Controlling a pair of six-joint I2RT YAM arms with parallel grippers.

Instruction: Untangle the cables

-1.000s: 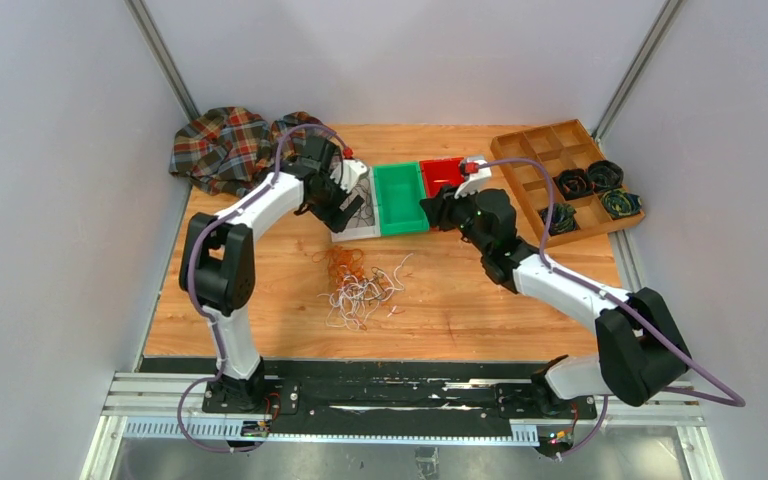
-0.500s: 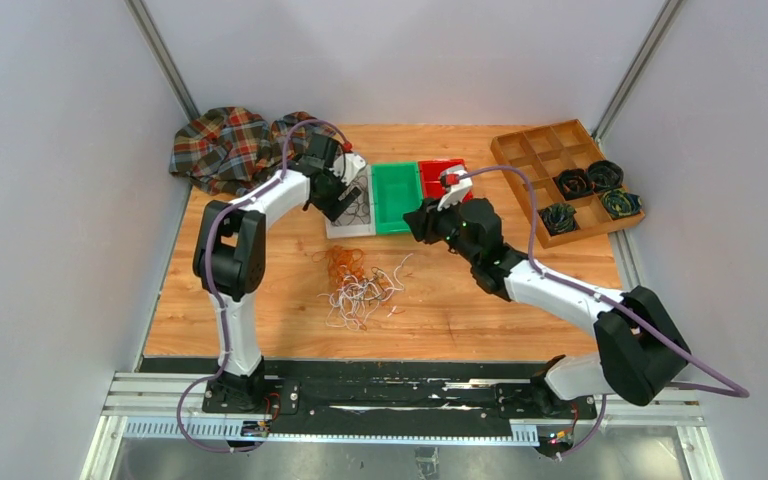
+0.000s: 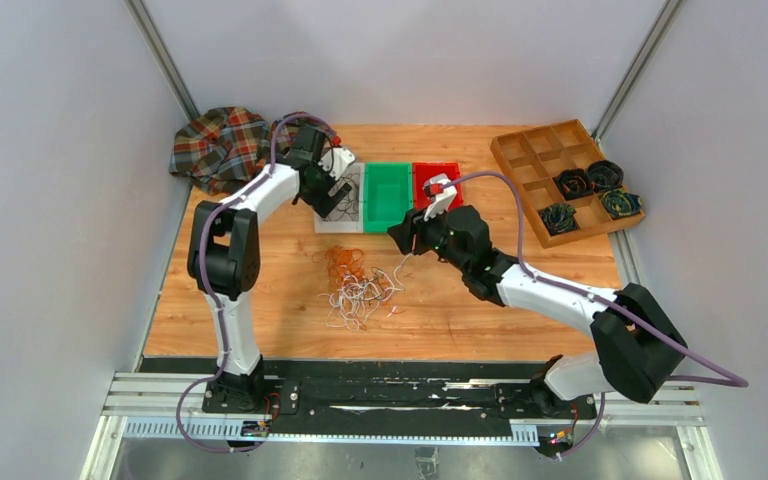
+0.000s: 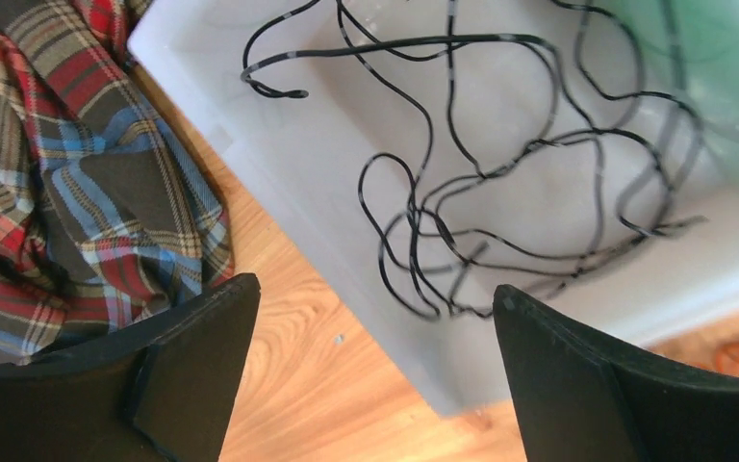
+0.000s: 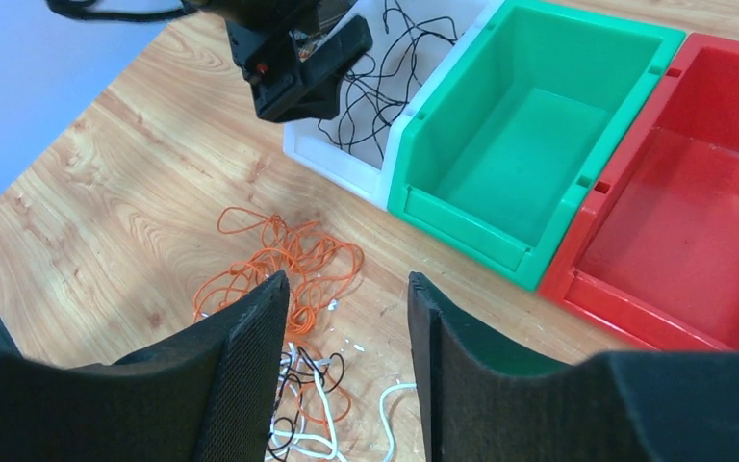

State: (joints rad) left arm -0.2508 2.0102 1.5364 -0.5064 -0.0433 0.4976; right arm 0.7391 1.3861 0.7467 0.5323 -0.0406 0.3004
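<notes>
A loose bunch of orange, white and black cables [image 3: 358, 285] lies on the wooden table in front of the bins. More black cables [image 4: 500, 183] lie looped in the white bin [image 3: 332, 216]. My left gripper [image 3: 326, 192] hovers over that bin's left edge, jaws wide open and empty [image 4: 375, 371]. My right gripper [image 3: 401, 236] hangs just right of and above the bunch. It is open, with nothing between its fingers [image 5: 346, 361]. Below it show the orange cables [image 5: 284, 255] and white strands [image 5: 322, 423].
A green bin [image 5: 529, 144] and a red bin [image 5: 702, 212] stand side by side right of the white bin [image 5: 342, 159]. A plaid cloth [image 3: 222, 146] lies at the back left [image 4: 77, 183]. A wooden compartment tray [image 3: 537, 153] with dark coils sits back right.
The left gripper has drawn back left over the white bin's edge and opened wider. The right arm has swung left toward the cable bunch, its jaws spreading. The bins sit slightly further left.
</notes>
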